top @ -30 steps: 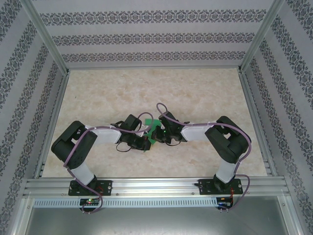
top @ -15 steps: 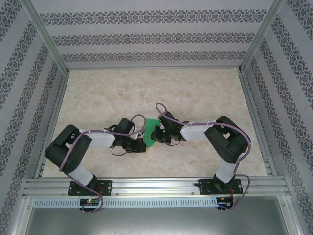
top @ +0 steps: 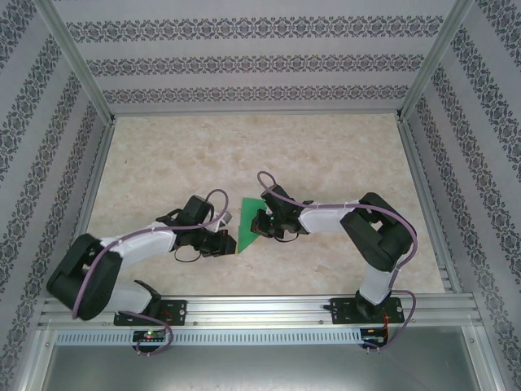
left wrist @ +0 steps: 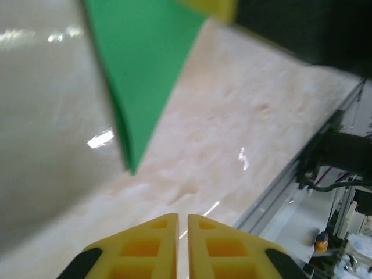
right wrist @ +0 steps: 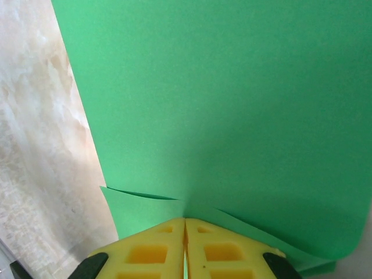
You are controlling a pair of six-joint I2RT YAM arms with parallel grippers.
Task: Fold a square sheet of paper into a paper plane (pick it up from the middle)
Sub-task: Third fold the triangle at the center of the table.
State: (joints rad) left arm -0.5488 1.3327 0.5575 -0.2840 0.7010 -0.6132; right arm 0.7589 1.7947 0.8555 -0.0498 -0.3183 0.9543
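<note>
Right gripper [right wrist: 185,222] pinched tight on folded bright green paper sheet [right wrist: 232,99]; left gripper [left wrist: 182,218] nearly closed, empty.
Sheet is held over the marbled beige tabletop [top: 326,147], middle, toward its near edge. Judged light, floppy, easily creased; best taken at the folded edge. Long axis far-to-near, tip apparently pointing at the near edge.

Left end effector [left wrist: 182,222] now off the green paper [top: 248,223], farther left.
</note>
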